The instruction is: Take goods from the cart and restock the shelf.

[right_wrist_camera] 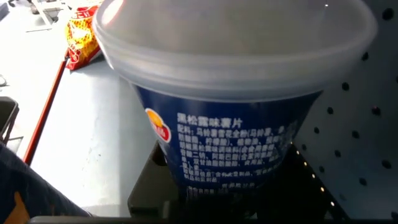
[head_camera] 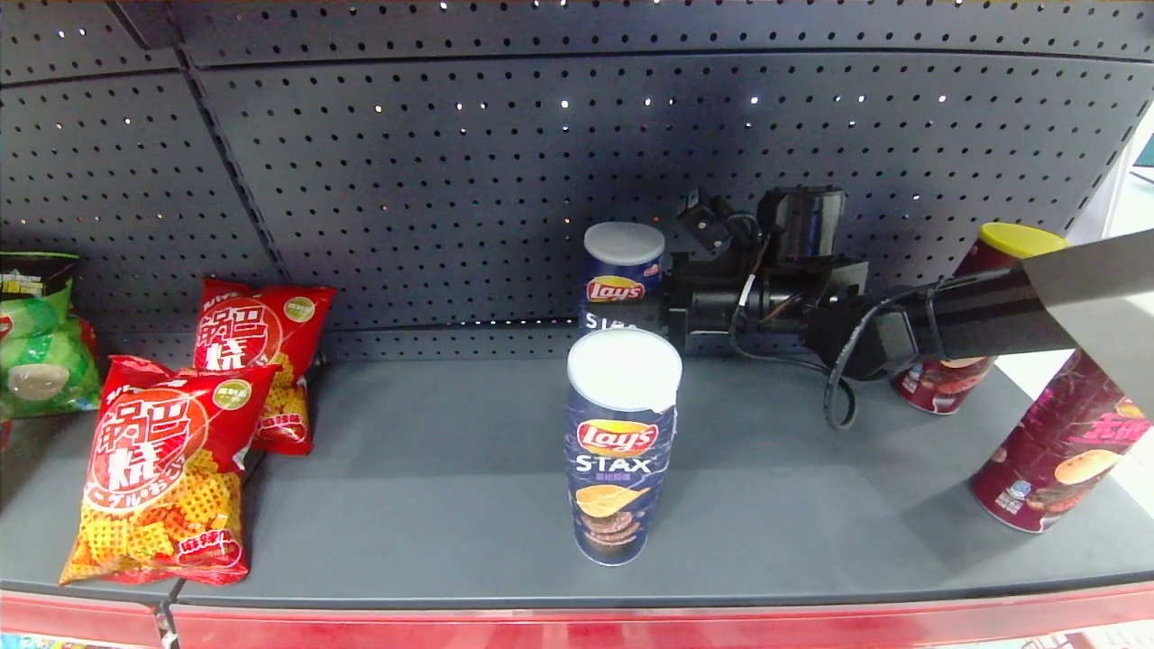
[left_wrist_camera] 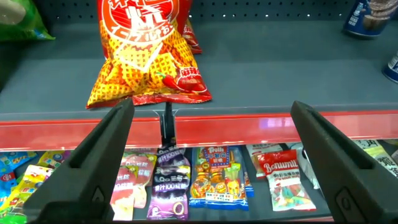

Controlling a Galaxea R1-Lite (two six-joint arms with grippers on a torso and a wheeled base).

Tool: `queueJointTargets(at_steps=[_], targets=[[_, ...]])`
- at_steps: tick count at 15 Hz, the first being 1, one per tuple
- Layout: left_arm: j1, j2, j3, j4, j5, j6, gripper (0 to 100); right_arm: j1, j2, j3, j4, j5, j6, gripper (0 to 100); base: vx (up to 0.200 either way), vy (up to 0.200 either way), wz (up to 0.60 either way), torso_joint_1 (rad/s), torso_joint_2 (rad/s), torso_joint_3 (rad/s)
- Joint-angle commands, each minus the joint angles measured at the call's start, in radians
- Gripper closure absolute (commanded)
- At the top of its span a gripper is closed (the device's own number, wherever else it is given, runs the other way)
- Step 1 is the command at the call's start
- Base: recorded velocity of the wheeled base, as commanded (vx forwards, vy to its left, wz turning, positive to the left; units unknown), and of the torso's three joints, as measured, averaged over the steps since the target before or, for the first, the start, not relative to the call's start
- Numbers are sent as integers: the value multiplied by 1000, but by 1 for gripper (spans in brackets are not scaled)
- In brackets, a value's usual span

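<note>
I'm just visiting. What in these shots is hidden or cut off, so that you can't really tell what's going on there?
- Head view: the base of the rear blue can is hidden behind the front blue can, so whether it stands on the shelf is unclear.
- Head view: the yellow-lidded red can is mostly covered by the right arm.
- Head view: the green bag is cut off by the picture's left edge.
</note>
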Motion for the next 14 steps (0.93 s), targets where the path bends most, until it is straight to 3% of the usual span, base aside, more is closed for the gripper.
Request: queueJointTargets(at_steps=[1, 14], targets=[[1, 2, 0, 0, 0, -1, 0, 4, -5, 0, -1, 0, -1, 100, 0, 0, 0, 0, 0, 0], [1, 2, 0, 0, 0, 0, 0, 21, -17, 67, -2, 13, -20, 100, 0, 0, 0, 0, 0, 0]])
